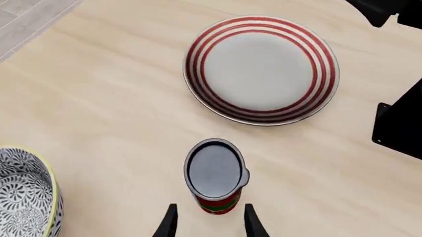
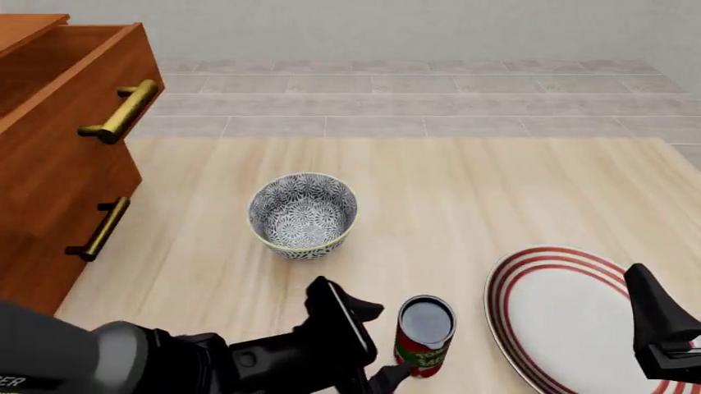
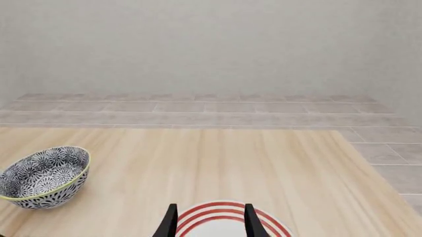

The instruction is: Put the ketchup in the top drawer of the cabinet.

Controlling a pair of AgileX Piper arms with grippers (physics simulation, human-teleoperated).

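Closing: my left gripper, fingers spread, brackets the ketchup at lower centre.
Grip: squeeze low, level.
Right gripper: spread, idle.

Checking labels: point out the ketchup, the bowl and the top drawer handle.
ketchup (image 2: 425, 322): front view, on its dark round top.
bowl (image 2: 302, 212): front view, on the patterned inside.
top drawer handle (image 2: 121, 112): front view, on the middle of the brass bar.
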